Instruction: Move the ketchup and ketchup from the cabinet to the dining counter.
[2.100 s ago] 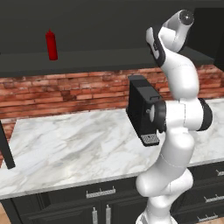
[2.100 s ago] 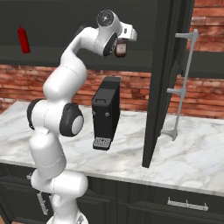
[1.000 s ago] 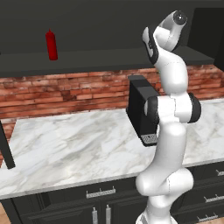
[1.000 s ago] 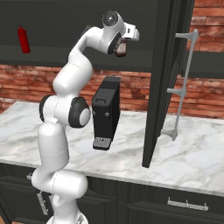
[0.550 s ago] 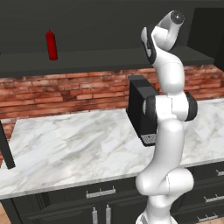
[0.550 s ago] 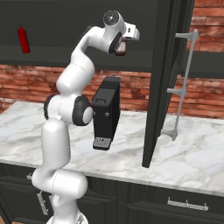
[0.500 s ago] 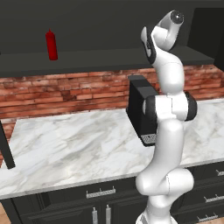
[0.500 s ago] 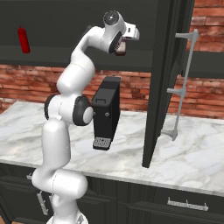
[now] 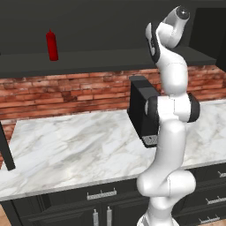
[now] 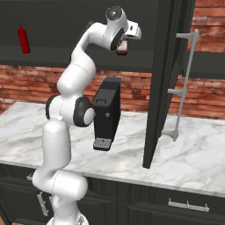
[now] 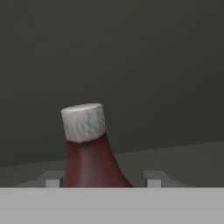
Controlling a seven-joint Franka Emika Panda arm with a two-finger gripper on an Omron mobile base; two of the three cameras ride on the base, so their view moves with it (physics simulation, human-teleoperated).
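Dark cabinet interior above a marble tabletop (image 9: 70, 145), with a white robot arm reaching up to the shelf.

Near the top centre of the right base view, the hand (image 10: 123, 47) sits at a maroon-brown ketchup bottle (image 10: 122, 46) on the cabinet shelf (image 10: 66, 59). From the hand view, the bottle (image 11: 89, 151) fills the lower centre with its pale cap tilted slightly left, and one grey fingertip (image 11: 53, 179) shows on each side of its base; the jaws stand on either side of the bottle, and whether they press on it cannot be told. A bright red ketchup bottle (image 9: 52, 45) stands upright on the same shelf at upper left, well apart from the hand. Right of centre in the right base view, a tall black cabinet door (image 10: 160, 83) stands open with a silver bar handle (image 10: 182, 85). Behind the tabletop runs a red brick wall (image 9: 66, 95).
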